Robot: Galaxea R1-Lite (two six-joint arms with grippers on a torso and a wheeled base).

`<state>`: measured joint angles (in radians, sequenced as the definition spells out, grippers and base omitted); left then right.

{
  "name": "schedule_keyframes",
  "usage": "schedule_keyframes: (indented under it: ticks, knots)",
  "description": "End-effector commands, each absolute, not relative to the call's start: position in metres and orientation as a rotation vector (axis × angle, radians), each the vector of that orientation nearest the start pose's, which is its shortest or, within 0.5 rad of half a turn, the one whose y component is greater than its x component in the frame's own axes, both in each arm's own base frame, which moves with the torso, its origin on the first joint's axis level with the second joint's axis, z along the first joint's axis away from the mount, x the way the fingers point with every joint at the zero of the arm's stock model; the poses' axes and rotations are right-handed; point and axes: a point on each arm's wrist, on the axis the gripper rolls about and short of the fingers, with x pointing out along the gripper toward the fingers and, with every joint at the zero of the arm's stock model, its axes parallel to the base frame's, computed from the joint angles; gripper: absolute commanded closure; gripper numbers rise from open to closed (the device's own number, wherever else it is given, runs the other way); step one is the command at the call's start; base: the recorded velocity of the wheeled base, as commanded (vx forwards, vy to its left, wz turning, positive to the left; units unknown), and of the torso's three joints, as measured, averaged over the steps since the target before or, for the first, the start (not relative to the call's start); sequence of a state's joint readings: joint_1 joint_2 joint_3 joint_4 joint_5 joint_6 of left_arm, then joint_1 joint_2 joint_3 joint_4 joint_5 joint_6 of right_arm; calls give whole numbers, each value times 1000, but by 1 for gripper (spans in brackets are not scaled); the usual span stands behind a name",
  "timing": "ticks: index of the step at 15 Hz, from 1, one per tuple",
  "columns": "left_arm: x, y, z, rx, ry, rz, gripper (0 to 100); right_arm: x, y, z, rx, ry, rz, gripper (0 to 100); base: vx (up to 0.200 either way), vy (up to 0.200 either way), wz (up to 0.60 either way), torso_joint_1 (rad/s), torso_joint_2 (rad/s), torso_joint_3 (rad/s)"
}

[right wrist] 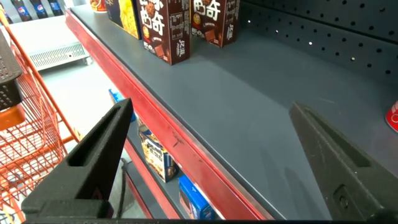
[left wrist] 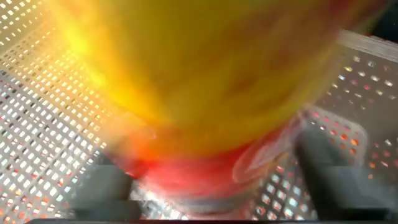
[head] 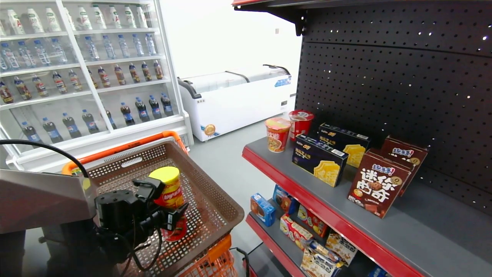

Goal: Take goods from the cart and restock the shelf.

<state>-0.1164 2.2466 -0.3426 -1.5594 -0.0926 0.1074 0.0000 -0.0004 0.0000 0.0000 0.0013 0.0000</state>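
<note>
**Left gripper closing around a can in the cart's basket**

The left gripper (head: 167, 204) is closing around an upright can (head: 171, 192) with a yellow lid, inside the brown basket (head: 215, 192) sitting on the orange cart (head: 127, 146). Its fingers are covering the can's middle, and I cannot tell whether the base is touching the basket floor. Up close, the can (left wrist: 205, 81) is smearing into a yellow and red blur. The right gripper (right wrist: 217, 168) is hanging wide open over a bare stretch of the shelf (right wrist: 249, 93), with brown boxes (right wrist: 165, 28) farther along. A red thing (right wrist: 393, 118) is being cut off at the edge. Cups (head: 277, 134) and dark boxes (head: 319, 159) are standing beyond, and packets (head: 296, 231) on the lower shelf are peeking out, half hidden.
</note>
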Motion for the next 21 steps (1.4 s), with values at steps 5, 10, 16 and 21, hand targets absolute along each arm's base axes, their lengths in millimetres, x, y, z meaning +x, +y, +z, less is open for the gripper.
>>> schedule_keyframes:
  ticks: [5,10,16,21]
  knots:
    - [274,-36,93,76,228,-171,100,-23,0,75,-2,0,2,0,0,0,0,0,0,0]
    - [202,-28,173,36,301,-230,100,-23,0,75,-2,0,2,0,0,0,0,0,0,0]
    - [82,-14,158,-1,280,-292,100,-23,0,75,-2,0,2,0,0,0,0,0,0,0]
    - [57,-5,136,112,141,-163,100,-23,0,75,-2,0,2,0,0,0,0,0,0,0]
